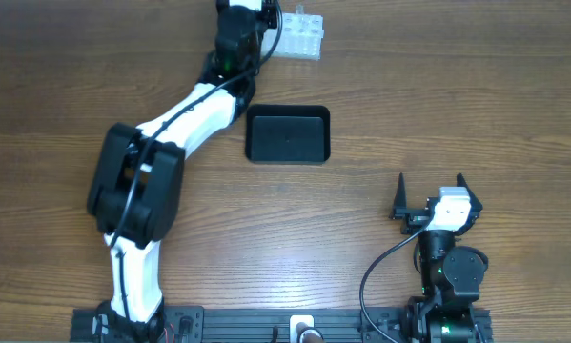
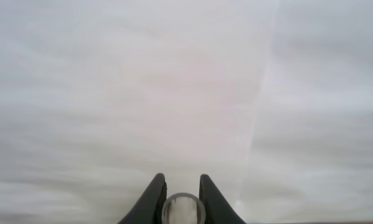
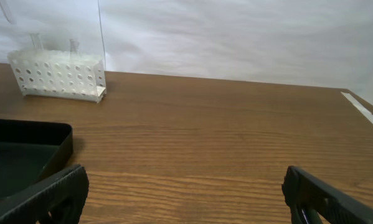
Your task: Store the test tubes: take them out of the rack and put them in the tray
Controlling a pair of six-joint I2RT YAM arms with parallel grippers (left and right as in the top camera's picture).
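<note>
Wood-grain table point(image 1: 476, 95) runs back to a plain white wall point(image 3: 236, 37). The black tray point(image 1: 287, 133) lies near the table's middle and looks empty. The white rack point(image 1: 299, 33) stands beyond the tray's far edge, well apart from it, with two tubes point(image 3: 35, 42) upright in it.

The left gripper point(image 2: 181, 186) is up beyond the tray's far edge, beside the rack. It is clamped on a tube point(image 2: 183, 208), whose round rim sits squarely between the jaws, well back from the fingertips, a finger close on each side. The right gripper point(image 1: 430, 181) rests on the near side of the tray, well off toward the right arm's base, its jaws spread wide and holding nothing.

The main risk is probably slipping: a smooth, round tube could slide or swing in the grip on the way to the tray. Letting go too high over the tray could crack the tube or make it bounce out. Coming in low could knock it against the tray's rim.
</note>
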